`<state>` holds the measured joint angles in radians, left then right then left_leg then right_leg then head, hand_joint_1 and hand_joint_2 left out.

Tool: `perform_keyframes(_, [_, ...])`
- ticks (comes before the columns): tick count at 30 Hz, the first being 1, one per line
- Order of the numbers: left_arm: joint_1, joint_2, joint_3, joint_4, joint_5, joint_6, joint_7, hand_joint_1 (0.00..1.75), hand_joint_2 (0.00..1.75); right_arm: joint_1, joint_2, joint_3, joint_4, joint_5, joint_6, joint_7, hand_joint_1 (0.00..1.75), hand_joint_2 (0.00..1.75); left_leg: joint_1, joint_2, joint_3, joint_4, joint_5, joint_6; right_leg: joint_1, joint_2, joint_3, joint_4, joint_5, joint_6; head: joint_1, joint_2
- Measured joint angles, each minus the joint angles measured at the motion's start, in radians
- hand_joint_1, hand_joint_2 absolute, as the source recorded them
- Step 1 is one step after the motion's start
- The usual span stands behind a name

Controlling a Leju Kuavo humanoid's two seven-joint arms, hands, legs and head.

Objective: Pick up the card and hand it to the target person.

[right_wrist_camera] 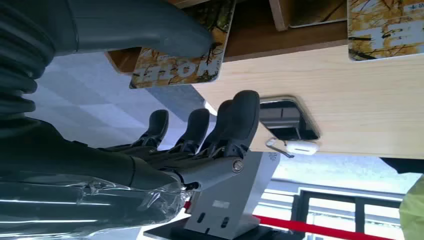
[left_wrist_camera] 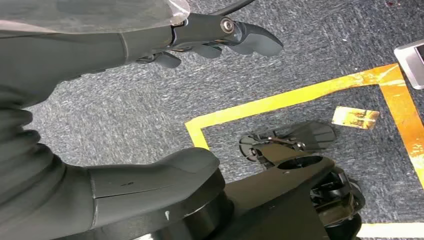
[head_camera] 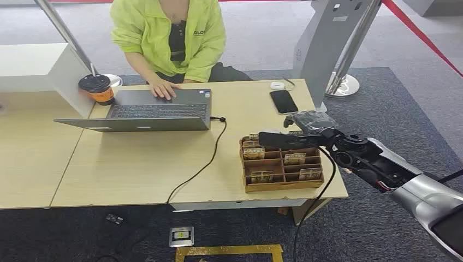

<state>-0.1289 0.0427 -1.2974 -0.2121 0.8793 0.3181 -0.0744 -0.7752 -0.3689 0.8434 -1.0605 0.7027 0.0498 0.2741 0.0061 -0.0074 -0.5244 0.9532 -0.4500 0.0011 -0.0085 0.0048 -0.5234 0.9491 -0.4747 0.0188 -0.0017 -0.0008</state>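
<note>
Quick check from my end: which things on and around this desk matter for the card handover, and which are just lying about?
Part of the job:
- cards in the wooden card box
- right hand, reaching over the box
- person in the yellow-green jacket seated behind the desk

Just lying about:
- laptop
- coffee cup
- phone
- white earbud case
- black cable

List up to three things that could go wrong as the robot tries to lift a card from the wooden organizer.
1. The right hand is open over the wooden organizer; only its thumb meets one card, so the fingers may close on nothing.
2. Several cards stand close together, so it might drag out a neighbour.
3. The phone lies just beyond and could get knocked.
</note>
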Motion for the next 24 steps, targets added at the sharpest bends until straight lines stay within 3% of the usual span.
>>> perform_keyframes(24, [0.0, 0.002, 0.0, 0.0, -0.003, -0.002, 0.0, 0.0, 1.75, 0.017, -0.033, -0.006, -0.038, 0.0, 0.04, 0.032, 0.87, 1.75, 0.0, 0.001, 0.0, 0.0, 0.0, 0.0, 0.0, 0.0, 0.0, 0.0, 0.0, 0.0, 0.0, 0.0])
